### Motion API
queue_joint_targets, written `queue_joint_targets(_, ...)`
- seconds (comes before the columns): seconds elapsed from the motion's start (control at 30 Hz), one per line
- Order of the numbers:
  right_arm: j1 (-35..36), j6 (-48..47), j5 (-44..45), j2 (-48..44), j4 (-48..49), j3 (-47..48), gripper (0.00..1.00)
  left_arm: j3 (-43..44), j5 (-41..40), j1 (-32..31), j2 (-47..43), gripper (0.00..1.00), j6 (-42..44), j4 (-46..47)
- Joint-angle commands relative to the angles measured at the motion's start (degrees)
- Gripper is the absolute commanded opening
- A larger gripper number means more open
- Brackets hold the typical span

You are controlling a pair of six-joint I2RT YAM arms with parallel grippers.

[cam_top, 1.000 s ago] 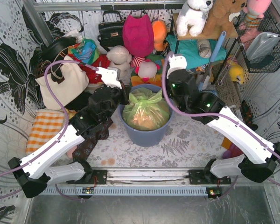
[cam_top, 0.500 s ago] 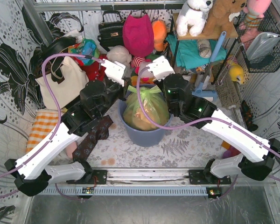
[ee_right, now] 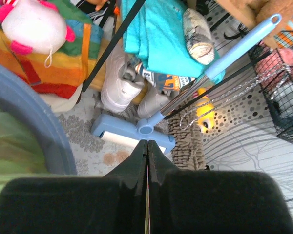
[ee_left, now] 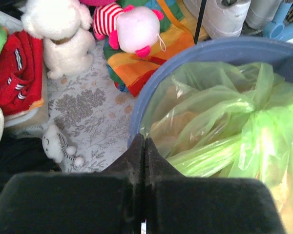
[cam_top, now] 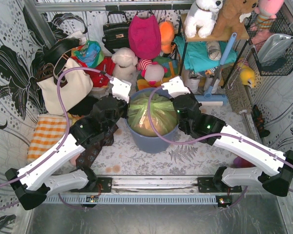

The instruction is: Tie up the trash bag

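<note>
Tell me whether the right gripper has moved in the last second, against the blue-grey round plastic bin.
Yes. Seen from above, the right gripper moved outward, from over the right part of the blue-grey round plastic bin to beside its right rim.

**Tight at the bin, open in front**

Your left pincer [ee_left: 144, 146] and right pincer [ee_right: 147, 146], both pressed closed, flank the bin [cam_top: 151, 141] close by its rim. Behind it, plush toys [cam_top: 154, 73] and a blue mop [ee_right: 122, 127] block the way. The bare table [cam_top: 180, 156] in front gives you passing room.
</note>
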Motion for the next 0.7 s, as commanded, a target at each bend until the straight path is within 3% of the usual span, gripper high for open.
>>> queue_joint_targets(0.0, -0.2, -2.5, 2.8, 0.4, 2.0, 7.0, 0.00, 7.0, -0.5, 0.2, 0.0, 0.00, 1.7, 1.6)
queue_joint_targets(0.17, -0.3, -7.0, 2.0, 2.2, 0.4, 14.3, 0.00, 13.1, 1.6, 0.2, 1.2, 0.00, 2.4, -1.5)
queue_joint_targets(0.27, -0.2, -5.1, 1.6, 1.1, -0.6, 11.6, 0.00, 10.0, 1.4, 0.2, 0.6, 0.00, 1.0, -1.1)
queue_joint_targets(0.33, -0.4, 1.6, 0.2, -0.4, -4.5, 10.0, 0.00, 6.4, 1.5, 0.3, -0.7, 0.00, -0.2, 0.3)
queue_joint_targets(0.47, -5.5, 24.7, -13.5, -0.5, -25.5, 18.1, 0.00, 3.4, 4.3, 0.3, -2.1, 0.00, -3.5, 2.0)
queue_joint_targets(0.5, -6.3, 28.6, -17.6, -0.8, -28.6, 20.0, 0.09, 3.0, 5.1, 0.3, -2.1, 0.00, -4.0, 2.3)
queue_joint_targets(0.53, -6.6, 31.6, -21.4, -1.2, -30.4, 21.0, 0.26, 2.6, 5.8, 0.2, -2.0, 0.00, -4.7, 2.7)
queue_joint_targets(0.6, -6.7, 36.4, -27.3, -2.3, -32.5, 22.4, 0.66, 1.6, 6.6, 0.3, -1.9, 0.00, -5.8, 3.3)
queue_joint_targets(0.67, -7.0, 40.0, -31.1, -3.6, -34.9, 23.1, 0.81, 0.7, 6.6, 0.3, -1.6, 0.00, -6.3, 3.6)
